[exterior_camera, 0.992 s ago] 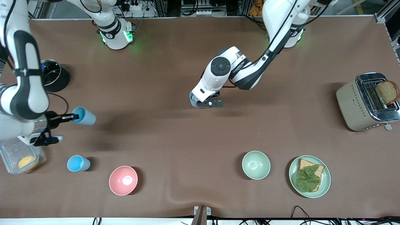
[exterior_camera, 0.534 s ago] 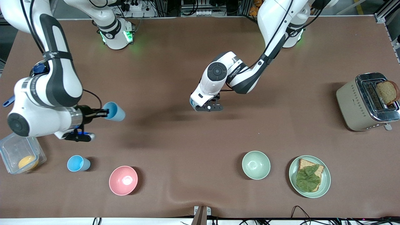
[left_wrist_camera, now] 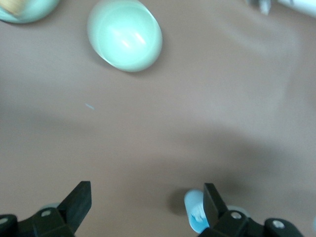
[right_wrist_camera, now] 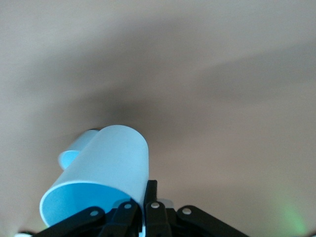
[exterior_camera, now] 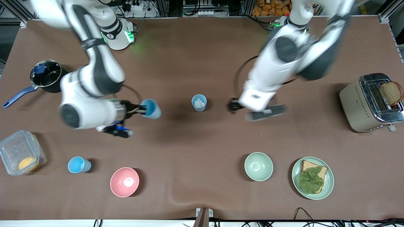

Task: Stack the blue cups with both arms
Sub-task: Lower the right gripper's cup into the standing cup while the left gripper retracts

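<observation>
My right gripper (exterior_camera: 142, 109) is shut on the rim of a light-blue cup (exterior_camera: 151, 108) and holds it tilted on its side above the table. The right wrist view shows the fingers (right_wrist_camera: 150, 196) pinching that cup (right_wrist_camera: 101, 177). A second blue cup (exterior_camera: 199, 102) stands upright mid-table with something white inside. It also shows in the right wrist view (right_wrist_camera: 76, 150) and in the left wrist view (left_wrist_camera: 194, 213). My left gripper (exterior_camera: 234, 105) is open and empty (left_wrist_camera: 146, 203), up in the air beside that cup. A third blue cup (exterior_camera: 79, 165) stands near the front.
A pink bowl (exterior_camera: 124, 182), a pale green bowl (exterior_camera: 258, 166) and a plate (exterior_camera: 329, 186) with bread and lettuce stand near the front. A toaster (exterior_camera: 353, 104) is at the left arm's end. A pot (exterior_camera: 47, 75) and a plastic container (exterior_camera: 9, 148) are at the right arm's end.
My right arm has carried its cup toward the middle cup. My left gripper has come off the middle cup and pulled away toward its own end, leaving the cup standing.
</observation>
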`<state>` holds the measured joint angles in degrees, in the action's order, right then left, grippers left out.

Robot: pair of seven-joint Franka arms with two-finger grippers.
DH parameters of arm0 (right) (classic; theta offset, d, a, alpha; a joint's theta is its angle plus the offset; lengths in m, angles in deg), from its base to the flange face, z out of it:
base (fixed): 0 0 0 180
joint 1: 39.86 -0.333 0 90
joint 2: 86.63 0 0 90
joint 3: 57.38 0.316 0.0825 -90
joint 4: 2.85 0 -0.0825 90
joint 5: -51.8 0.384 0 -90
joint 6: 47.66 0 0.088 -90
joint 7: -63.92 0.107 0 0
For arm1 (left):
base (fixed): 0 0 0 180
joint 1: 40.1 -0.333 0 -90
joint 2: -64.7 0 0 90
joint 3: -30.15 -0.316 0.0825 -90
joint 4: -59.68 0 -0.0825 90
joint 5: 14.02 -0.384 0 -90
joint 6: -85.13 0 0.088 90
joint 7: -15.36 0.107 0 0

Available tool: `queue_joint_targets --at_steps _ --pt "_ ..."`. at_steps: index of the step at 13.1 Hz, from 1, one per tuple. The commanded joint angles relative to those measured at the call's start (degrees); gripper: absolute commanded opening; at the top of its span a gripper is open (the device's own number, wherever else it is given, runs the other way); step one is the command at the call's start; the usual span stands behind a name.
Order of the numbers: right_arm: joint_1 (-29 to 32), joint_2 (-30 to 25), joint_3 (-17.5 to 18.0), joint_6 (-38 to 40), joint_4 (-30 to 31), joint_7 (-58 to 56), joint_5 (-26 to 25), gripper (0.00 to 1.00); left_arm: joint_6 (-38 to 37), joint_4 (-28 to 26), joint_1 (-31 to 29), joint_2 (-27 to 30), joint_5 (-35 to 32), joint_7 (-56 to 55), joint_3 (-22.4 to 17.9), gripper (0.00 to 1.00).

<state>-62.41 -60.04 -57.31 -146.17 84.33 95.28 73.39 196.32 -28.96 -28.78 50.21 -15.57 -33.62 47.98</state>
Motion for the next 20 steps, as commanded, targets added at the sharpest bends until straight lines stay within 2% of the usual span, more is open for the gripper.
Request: queue_joint_targets --at_steps 1,2,4,6,9,12,17,18,19,20 --pt "-8.28 -0.23 -0.86 -6.06 0.89 10.88 -3.04 0.00 -4.37 -2.06 -7.42 5.95 -3.00 4.38 0.63 1.00" --pt "-9.95 0.21 -0.86 -7.82 0.89 13.27 -2.70 0.00 -6.05 -2.06 -10.33 7.53 -5.02 10.59 0.72 1.00" --pt "-13.29 1.61 -0.86 -10.99 0.97 19.06 -3.22 0.00 -6.59 -2.67 -15.70 9.83 -4.43 20.02 0.80 1.00" --pt "-15.93 3.11 -1.04 -12.05 1.32 22.24 -3.74 0.00 -10.35 -2.85 -15.98 10.88 -4.51 24.70 -1.82 1.00" --pt "-18.57 5.05 -0.95 -13.64 2.38 27.78 -6.82 0.00 -11.16 -5.29 -16.07 13.78 -4.08 29.72 -4.11 1.00" --pt "-19.98 5.14 -0.95 -16.44 4.48 30.34 -6.91 0.00 -11.95 -8.55 -16.68 16.59 -3.02 31.04 -4.21 1.00" --pt "-19.99 5.22 -0.95 -16.54 4.49 31.65 -6.65 0.00 -15.73 -8.39 -16.60 17.48 -3.02 32.63 -4.65 1.00" --pt "-19.90 5.23 -0.95 -16.63 4.49 32.45 -6.65 0.40 -16.34 -8.47 -16.33 17.39 -3.02 32.63 -4.65 1.00" --pt "-19.73 5.05 -0.95 -16.37 4.23 32.63 -6.65 0.99 -16.35 -8.65 -16.33 17.39 -3.02 32.63 -4.65 1.00" --pt "-18.77 4.70 -0.95 -15.93 3.79 32.28 -6.56 1.00 -16.35 -8.56 -16.33 17.31 -3.02 32.63 -4.65 1.00"
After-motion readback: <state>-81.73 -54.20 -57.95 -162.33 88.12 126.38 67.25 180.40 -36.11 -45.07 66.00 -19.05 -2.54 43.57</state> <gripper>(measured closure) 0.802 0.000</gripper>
